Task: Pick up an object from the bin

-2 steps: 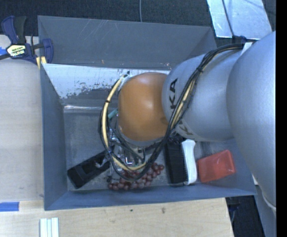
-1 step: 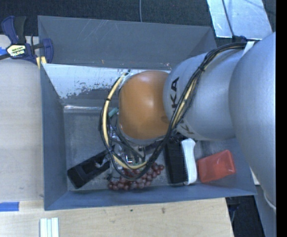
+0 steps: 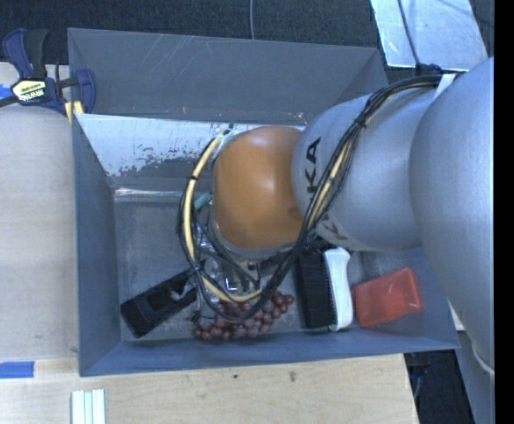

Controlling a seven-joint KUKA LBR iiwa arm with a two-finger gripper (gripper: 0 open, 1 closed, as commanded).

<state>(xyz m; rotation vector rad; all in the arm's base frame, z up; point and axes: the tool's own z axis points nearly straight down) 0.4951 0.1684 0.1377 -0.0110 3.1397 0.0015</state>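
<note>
Fairly bright, even light falls from above on the grey bin [image 3: 239, 69]. A soft sheen sits on the silver arm [image 3: 451, 148] and its orange cover [image 3: 253, 188]. Beneath them the bin floor lies in deep shadow. The ground beyond the bin is dark.

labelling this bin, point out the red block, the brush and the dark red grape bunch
red block [image 3: 388, 297]: camera view, middle of its top face
brush [image 3: 337, 290]: camera view, on its white back
dark red grape bunch [image 3: 239, 327]: camera view, berries near its middle
</note>
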